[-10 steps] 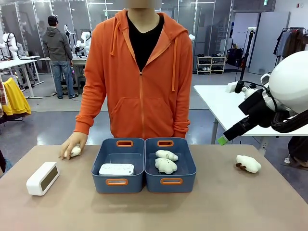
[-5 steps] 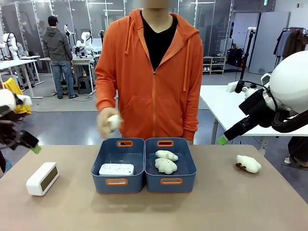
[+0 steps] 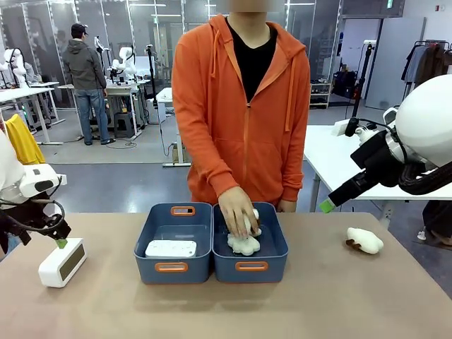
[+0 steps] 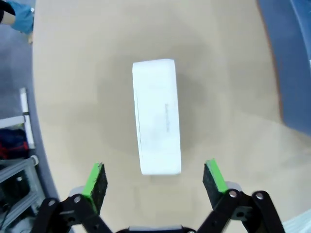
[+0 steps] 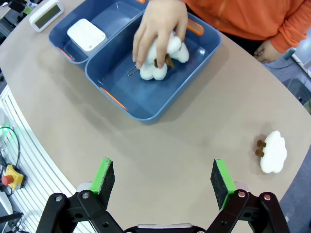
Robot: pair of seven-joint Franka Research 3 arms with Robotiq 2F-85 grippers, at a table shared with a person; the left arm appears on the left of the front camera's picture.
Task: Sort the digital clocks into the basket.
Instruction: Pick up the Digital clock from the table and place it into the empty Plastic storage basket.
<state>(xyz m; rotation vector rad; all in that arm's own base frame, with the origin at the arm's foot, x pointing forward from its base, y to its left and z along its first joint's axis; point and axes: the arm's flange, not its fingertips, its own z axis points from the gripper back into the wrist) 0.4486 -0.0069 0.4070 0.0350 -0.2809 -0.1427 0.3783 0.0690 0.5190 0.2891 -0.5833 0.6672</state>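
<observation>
1. The table (image 3: 339,304) carries everything. Your free clock sits close to its left edge, so a clumsy descent could shove it toward that edge and off.
2. The person's hand (image 3: 236,212) is down inside the right-hand tub (image 3: 272,272), on the plush toys (image 3: 244,245). That tub touches the basket (image 3: 198,272), so a fast carry from the left could meet the hand.
3. The basket is the left tub of the pair at the table's middle. Both tubs look alike, so a release too far across would drop a clock among the plush.
4. The left gripper (image 4: 154,167) hangs over the free clock, jaws spread wide and empty. They straddle only its near end, and closing there could let the smooth case pivot or slide out.
5. The right gripper (image 5: 163,165) is also spread wide and empty, high over the table's right side. Leave it parked or it may crowd the person.
6. One digital clock (image 3: 62,262) stands on the table near the left edge. The other clock (image 3: 170,248) lies flat in the basket, and a drop from height could land on it and bounce.
7. A stray plush toy (image 3: 364,240) lies near the right edge; it isn't yours to sort.
</observation>
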